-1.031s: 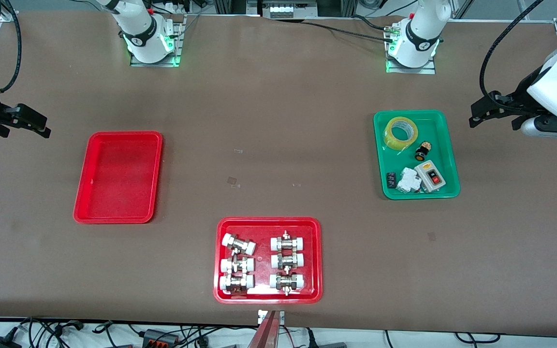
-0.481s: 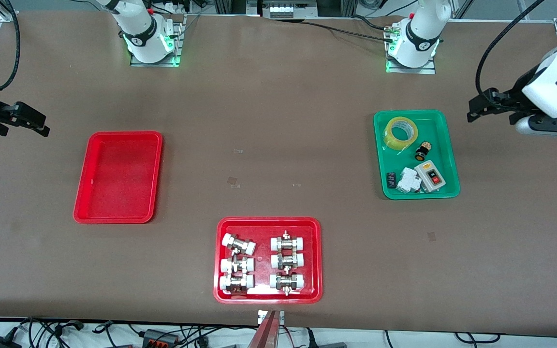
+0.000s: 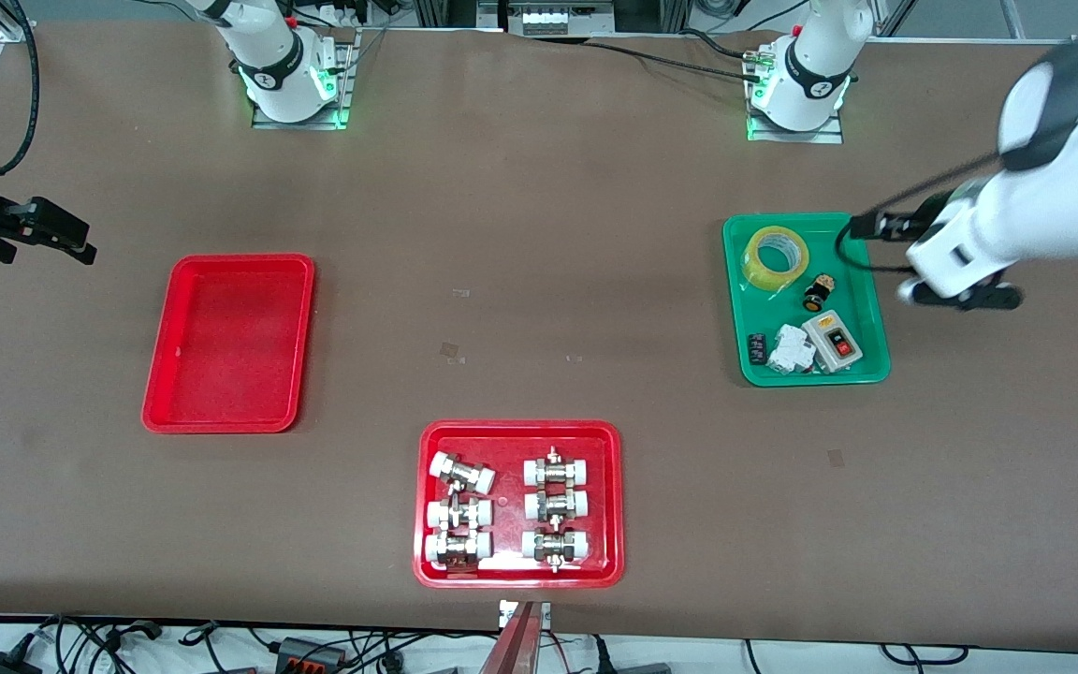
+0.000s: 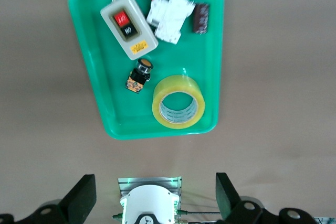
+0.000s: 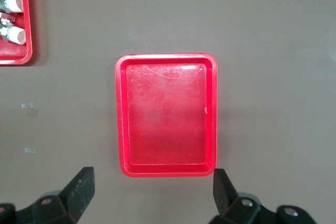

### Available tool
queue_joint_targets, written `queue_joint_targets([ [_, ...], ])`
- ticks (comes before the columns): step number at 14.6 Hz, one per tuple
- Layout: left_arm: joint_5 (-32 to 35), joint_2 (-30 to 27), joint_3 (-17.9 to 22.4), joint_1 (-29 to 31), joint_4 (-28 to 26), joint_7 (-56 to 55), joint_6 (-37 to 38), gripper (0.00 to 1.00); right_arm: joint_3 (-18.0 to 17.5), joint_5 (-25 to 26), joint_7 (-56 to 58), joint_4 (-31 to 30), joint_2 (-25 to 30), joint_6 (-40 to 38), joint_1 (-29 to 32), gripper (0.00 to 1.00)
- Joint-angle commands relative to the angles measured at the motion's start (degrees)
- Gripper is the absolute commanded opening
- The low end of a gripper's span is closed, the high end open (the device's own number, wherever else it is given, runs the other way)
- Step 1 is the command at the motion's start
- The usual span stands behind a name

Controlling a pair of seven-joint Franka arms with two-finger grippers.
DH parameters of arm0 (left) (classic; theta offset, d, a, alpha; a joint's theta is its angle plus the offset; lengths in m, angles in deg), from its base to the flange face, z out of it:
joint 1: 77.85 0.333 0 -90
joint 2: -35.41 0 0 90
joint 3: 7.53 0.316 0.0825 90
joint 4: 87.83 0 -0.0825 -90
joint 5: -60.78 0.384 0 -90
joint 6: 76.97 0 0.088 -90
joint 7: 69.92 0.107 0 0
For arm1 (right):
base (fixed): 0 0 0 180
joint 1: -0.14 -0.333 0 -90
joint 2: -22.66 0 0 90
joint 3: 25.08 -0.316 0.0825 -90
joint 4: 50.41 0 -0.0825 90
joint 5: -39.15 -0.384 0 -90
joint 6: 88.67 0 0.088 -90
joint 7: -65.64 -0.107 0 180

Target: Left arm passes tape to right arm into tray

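Note:
The tape (image 3: pixel 776 257), a yellow roll with a white core, lies flat in the green tray (image 3: pixel 852 281) at the end away from the front camera. It also shows in the left wrist view (image 4: pixel 178 102). My left gripper (image 3: pixel 866 226) is open and empty, high over the green tray's edge; in its own view (image 4: pixel 152 198) the jaws stand wide apart. The plain red tray (image 3: pixel 230 342) is empty, toward the right arm's end of the table. My right gripper (image 3: pixel 71 241) is open and empty, up beside that tray (image 5: pixel 167 114), jaws wide in its own view (image 5: pixel 152 195).
The green tray (image 4: pixel 105 93) also holds a grey switch box (image 3: pixel 831 342), a white breaker (image 3: pixel 790 351), a small black button (image 3: pixel 816 295) and a black part (image 3: pixel 757 348). A red tray with metal fittings (image 3: pixel 609 505) sits near the front camera.
The left arm swung from the table's end toward the green tray and tilted its hand over the tray's edge. The right arm stayed still.

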Motion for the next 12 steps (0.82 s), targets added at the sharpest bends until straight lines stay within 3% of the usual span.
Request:
queue_joint_targets([
  [1, -1.7, -0.9, -0.4, 1.3, -10.1, 0.7, -6.7, 1.00, -0.5, 0.2, 0.5, -0.1, 0.8, -1.1, 0.5, 1.00],
  [7, -3.9, -1.3, -0.4, 1.9, -28.5, 0.7, -25.1, 1.00, -0.5, -0.2, -0.2, 0.6, 0.6, -3.1, 0.5, 1.00],
  [9, -3.9, 0.2, -0.4, 1.8, -31.8, 1.4, -30.5, 1.00, -0.5, -0.1, 0.0, 0.6, 0.6, -2.7, 0.5, 1.00],
  [12, -3.9, 3.0, -0.4, 1.9, -32.3, 1.4, -32.2, 1.00, -0.5, 0.2, 0.1, 0.6, 0.1, -2.3, 0.6, 1.00],
])
